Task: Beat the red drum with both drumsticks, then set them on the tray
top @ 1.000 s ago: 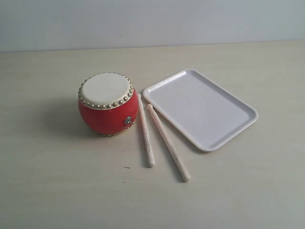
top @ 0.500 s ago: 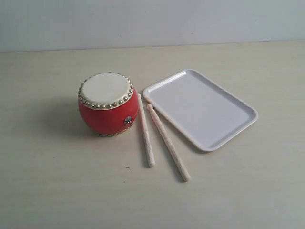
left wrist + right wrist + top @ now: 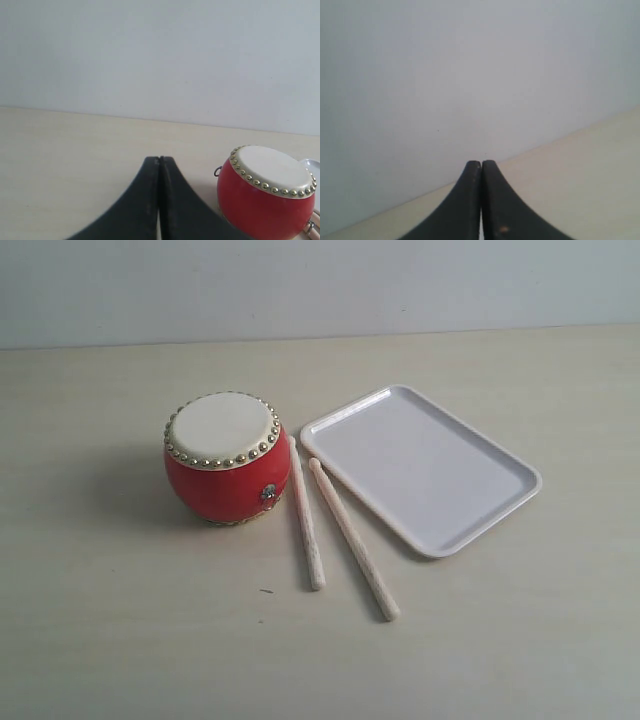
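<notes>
The red drum [image 3: 227, 460] stands upright on the pale table, cream head up. Two drumsticks lie side by side just right of it, one [image 3: 306, 513] close to the drum and one [image 3: 353, 538] nearer the tray. The white tray [image 3: 425, 465] lies flat to the right with nothing on it. Neither arm shows in the exterior view. In the left wrist view my left gripper [image 3: 159, 159] is shut on nothing, with the drum [image 3: 265, 192] off to one side and apart from it. My right gripper [image 3: 481, 162] is shut on nothing, facing the wall.
A pale wall [image 3: 320, 285] runs behind the table's far edge. The light wooden tabletop [image 3: 120, 620] extends in front of and to the left of the drum. A small dark speck [image 3: 266, 590] lies near the sticks' ends.
</notes>
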Controlling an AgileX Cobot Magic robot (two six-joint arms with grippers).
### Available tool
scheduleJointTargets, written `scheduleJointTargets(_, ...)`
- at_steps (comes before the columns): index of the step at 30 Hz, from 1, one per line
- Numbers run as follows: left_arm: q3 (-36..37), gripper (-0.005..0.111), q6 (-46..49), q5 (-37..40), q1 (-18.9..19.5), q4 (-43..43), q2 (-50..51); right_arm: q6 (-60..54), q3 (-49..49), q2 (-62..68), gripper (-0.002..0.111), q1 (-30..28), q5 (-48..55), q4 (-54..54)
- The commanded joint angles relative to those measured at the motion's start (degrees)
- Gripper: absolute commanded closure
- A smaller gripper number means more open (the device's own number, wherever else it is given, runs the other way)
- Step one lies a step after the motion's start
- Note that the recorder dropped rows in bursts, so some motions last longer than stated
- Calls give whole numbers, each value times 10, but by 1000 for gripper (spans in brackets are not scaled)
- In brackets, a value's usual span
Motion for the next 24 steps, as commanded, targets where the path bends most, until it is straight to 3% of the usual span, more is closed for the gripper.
scheduleJointTargets(1, 2, 107, -3, -1, 1, 1, -5, 82, -11, 17, 108, 2, -84, 18)
scheduleJointTargets(5, 2, 107, -3, -1, 1, 1, -5, 95, -97, 64, 108, 2, 40, -97)
scheduleJointTargets(8, 2, 107, -3, -1, 1, 1, -5, 57, -166, 114, 108, 13, 104, -90)
scheduleJointTargets(10, 2, 107, -3, -1, 1, 1, -5, -27, -209, 154, 108, 37, 124, -40)
scheduleJointTargets(12, 2, 107, -3, -1, 1, 1, -5, -175, -268, 224, 108, 81, 183, 43)
scheduleJointTargets(16, 2, 107, -2, -1, 1, 1, -5, -304, -360, 408, 108, 141, 304, 131)
scheduleJointTargets(24, 2, 107, -3, -1, 1, 1, -5, -273, -528, 739, 108, 320, 412, 84)
